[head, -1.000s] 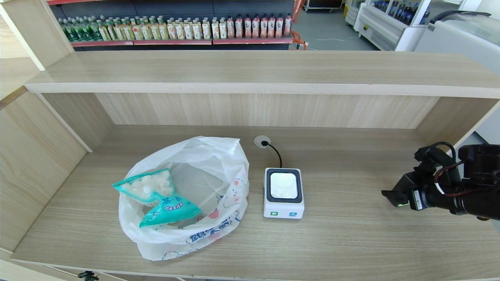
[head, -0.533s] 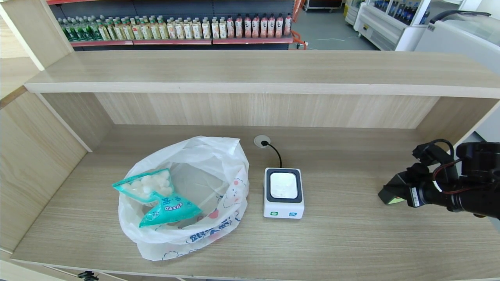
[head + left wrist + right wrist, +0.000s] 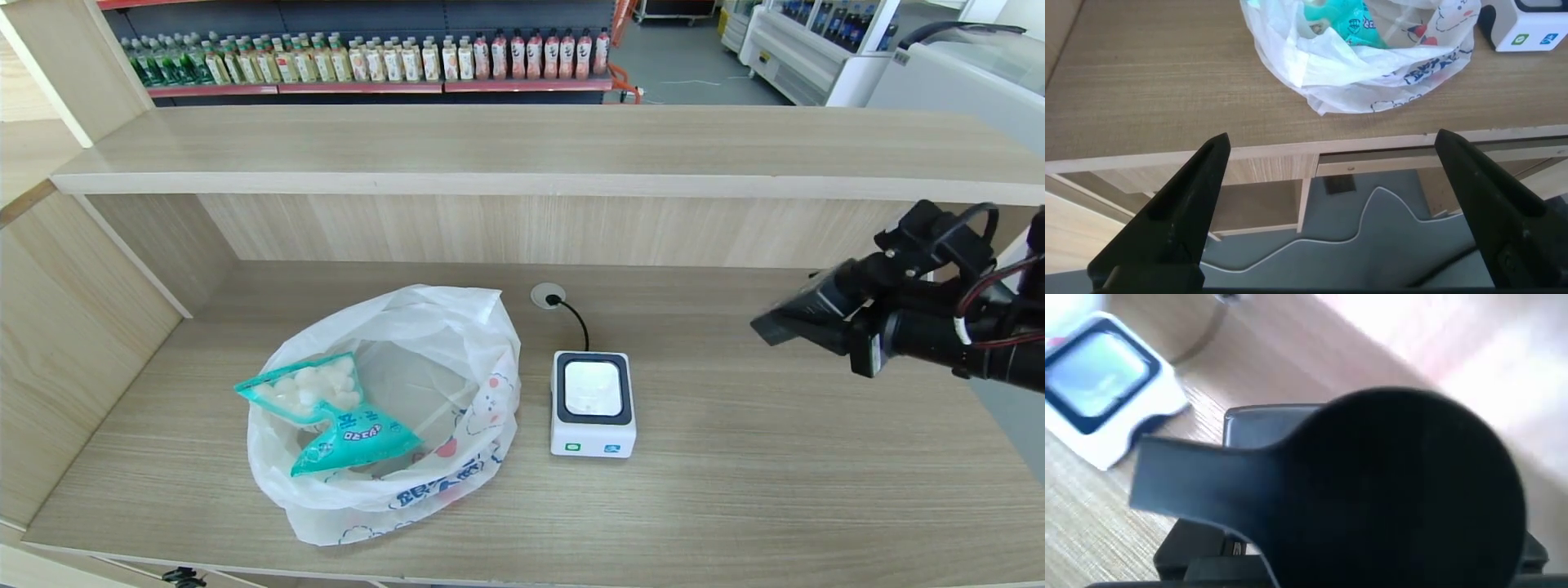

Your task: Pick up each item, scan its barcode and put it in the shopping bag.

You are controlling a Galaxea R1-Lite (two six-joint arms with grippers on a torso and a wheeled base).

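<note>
left gripper (image 3: 1333, 143) sits low at the front edge of the counter (image 3: 735, 506), off the near side of it. its fingers are spread wide with nothing between them.

shopping bag (image 3: 457, 457): white plastic, lying on the left part of the counter, mouth open and facing up. a teal snack packet (image 3: 343, 433) rests inside, tilted, with its upper end against the bag's left rim. white pieces show through its clear window.

scanner (image 3: 593, 404): white box with a dark-framed window facing up, just right of the bag, apart from it. its black cable (image 3: 578, 322) runs back to a round grommet (image 3: 548, 294) in the counter.

right gripper (image 3: 771, 322) hangs in the air over the right side of the counter, well right of the scanner and pointing towards it. it's partly closed, holding something dark. from its wrist camera a dark round shape blocks most of it.

behind that is the raised counter ledge, then a store shelf of bottles (image 3: 367, 61) and chest freezers (image 3: 816, 49).
</note>
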